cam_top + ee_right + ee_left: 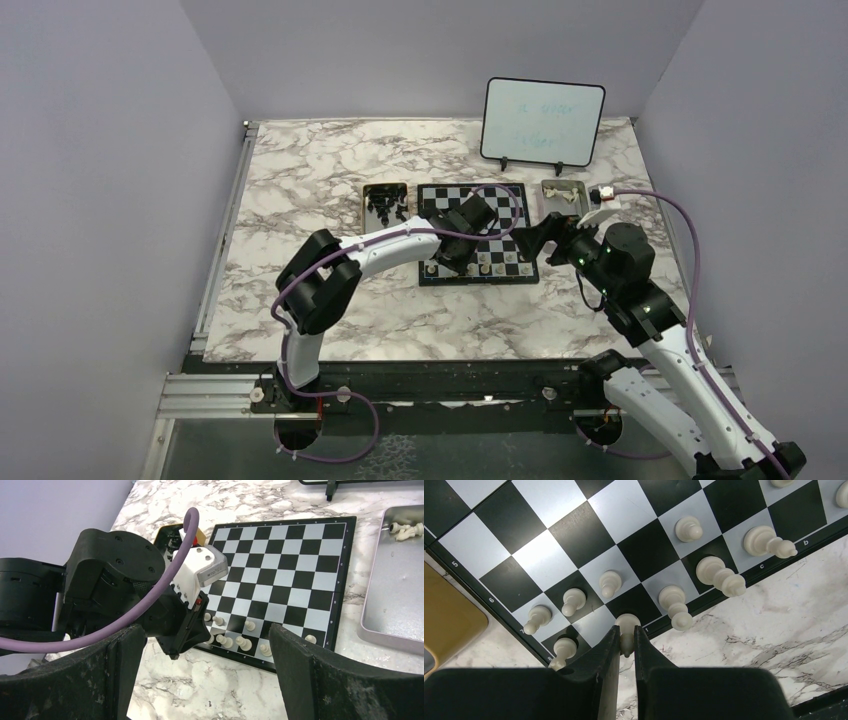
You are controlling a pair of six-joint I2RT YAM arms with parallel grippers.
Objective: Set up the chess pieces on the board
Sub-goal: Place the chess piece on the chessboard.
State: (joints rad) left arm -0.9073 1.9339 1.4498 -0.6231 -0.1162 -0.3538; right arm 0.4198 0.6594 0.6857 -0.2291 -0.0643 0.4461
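The left gripper, nearly closed, pinches 1 cream chess piece on the board; the right gripper gapes wide.

There is one chessboard, one whiteboard far beyond both pincers, and two metal trays: a left tray beside the left pincer with black pieces too bunched to count, and a right tray ahead and right of the right pincer with a few cream ones. Eleven cream pieces show at the left pincer: one cream piece pinched in it, eight whole ahead, two cut off at the picture's edge.
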